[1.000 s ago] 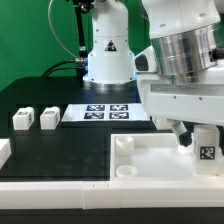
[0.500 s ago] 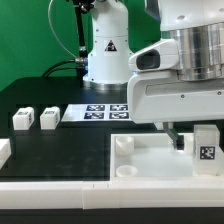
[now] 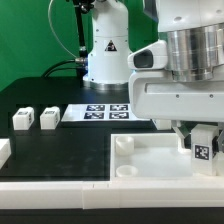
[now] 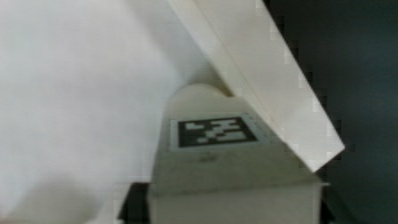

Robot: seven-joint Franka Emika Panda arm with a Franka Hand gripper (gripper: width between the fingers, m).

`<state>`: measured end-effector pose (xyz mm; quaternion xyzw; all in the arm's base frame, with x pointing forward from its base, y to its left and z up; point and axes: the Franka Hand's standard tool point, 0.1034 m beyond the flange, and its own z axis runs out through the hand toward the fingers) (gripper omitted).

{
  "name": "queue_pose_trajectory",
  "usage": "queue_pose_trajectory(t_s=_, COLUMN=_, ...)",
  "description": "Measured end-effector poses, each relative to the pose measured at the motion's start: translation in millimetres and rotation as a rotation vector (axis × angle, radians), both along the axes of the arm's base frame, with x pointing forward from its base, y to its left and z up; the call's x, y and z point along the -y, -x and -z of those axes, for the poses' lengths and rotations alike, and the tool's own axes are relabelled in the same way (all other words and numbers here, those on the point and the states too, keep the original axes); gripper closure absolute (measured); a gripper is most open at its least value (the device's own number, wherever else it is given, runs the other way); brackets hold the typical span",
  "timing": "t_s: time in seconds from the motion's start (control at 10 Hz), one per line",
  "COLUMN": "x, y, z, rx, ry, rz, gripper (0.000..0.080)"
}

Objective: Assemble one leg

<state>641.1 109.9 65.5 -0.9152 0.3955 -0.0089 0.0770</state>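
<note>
- Green backdrop stands behind a black tabletop [image 3: 60, 140], with the arm's white base [image 3: 107, 50] at the far edge.
- We see the gripper [image 3: 197, 140] low over the large white tray-like part [image 3: 150, 160], which lies at the table's near edge toward the exterior view's right.
- We judge the jaws to be closed on the leg [image 3: 205, 145] (a small white block showing its black-and-white tag); a dark finger [image 3: 183, 140] sits just beside it, but the far finger is hidden, so the grip itself is inferred.
- In the wrist view the leg [image 4: 222, 150] fills the lower middle, tag facing the camera, with the tray's raised white rim [image 4: 267, 80] running diagonally just behind it.
- Compared with a second ago and half a second ago, the leg's tag has tilted and sits about as high against the tray, and the wrist housing has shifted; we read that as the wrist turning the leg in or over a corner socket.
- For the task, that suggests we are in the seating or screwing-in step, not the carrying one; we cannot tell whether the leg is fully home.
- Two spare legs [image 3: 35, 119] stand near the table's left edge in the exterior view, well apart from the work, and a third white piece [image 3: 4, 152] pokes in at that edge.
- The marker board [image 3: 105, 113] lies flat between the spare legs and the gripper, untouched.
</note>
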Motion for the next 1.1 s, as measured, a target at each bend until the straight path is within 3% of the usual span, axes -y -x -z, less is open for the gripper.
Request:
queue_pose_trajectory(t_s=0.3, x=-2.5, y=0.9, z=1.2, rx=-0.113, ry=-0.07, rz=0.699, gripper=0.0505)
queue_pose_trajectory(t_s=0.5, x=-1.7, y=1.0, z=0.8, rx=-0.137, ry=-0.09, rz=0.876, gripper=0.0505)
queue_pose_trajectory(t_s=0.6, x=-1.9, y=1.5, z=1.2, rx=-0.135, ry=-0.09, rz=0.851, gripper=0.0503)
queue_pose_trajectory(t_s=0.7, x=-2.2, y=1.6, z=1.4, rx=-0.132, ry=-0.089, rz=0.827, gripper=0.0335)
queue_pose_trajectory(t_s=0.8, x=-3.2, y=1.7, z=1.4, rx=-0.124, ry=-0.085, rz=0.77, gripper=0.0335)
queue_pose_trajectory(t_s=0.9, x=-9.3, y=1.1, z=0.8, rx=-0.094, ry=-0.075, rz=0.634, gripper=0.0194)
queue_pose_trajectory(t_s=1.1, x=-18.1, y=3.2, z=1.1, rx=-0.047, ry=-0.053, rz=0.339, gripper=0.0163)
